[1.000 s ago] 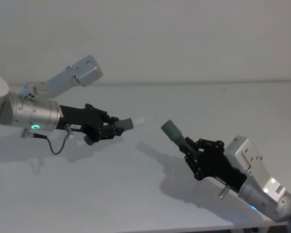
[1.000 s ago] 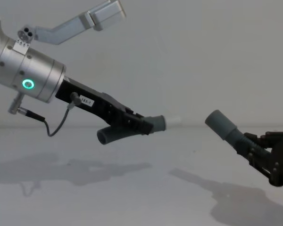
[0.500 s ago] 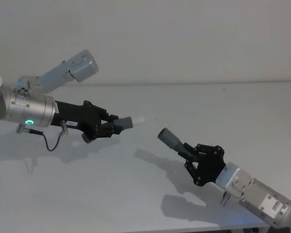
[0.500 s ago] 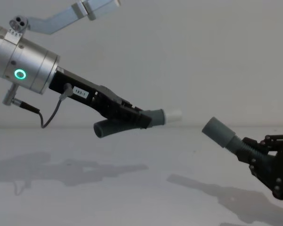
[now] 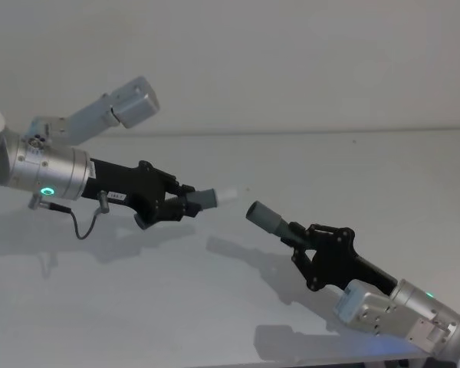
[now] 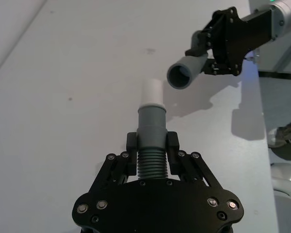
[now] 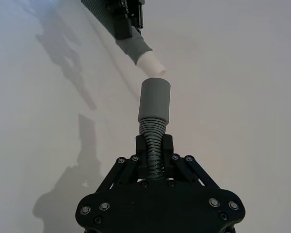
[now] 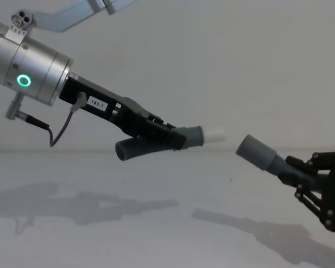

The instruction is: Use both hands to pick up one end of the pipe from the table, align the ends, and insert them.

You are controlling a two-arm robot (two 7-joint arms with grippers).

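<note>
Left end effector (image 5: pixel 178 205), at nine o'clock in the head view, is clamped on the ribbed part of the tipped pipe piece (image 5: pixel 203 200), held clear above the bench (image 5: pixel 383 169). Its white tip (image 5: pixel 227 195) has advanced rightward since a second ago. Right end effector (image 5: pixel 310 244), at four o'clock, is clamped on the socket piece (image 5: pixel 270 220), which has shifted left and tilted lower. The gap between tip and socket mouth (image 6: pixel 180 76) has narrowed; they remain apart. In the left wrist view the socket sits off-axis from the tip. Judgement: alignment is under way, insertion not yet begun.
</note>
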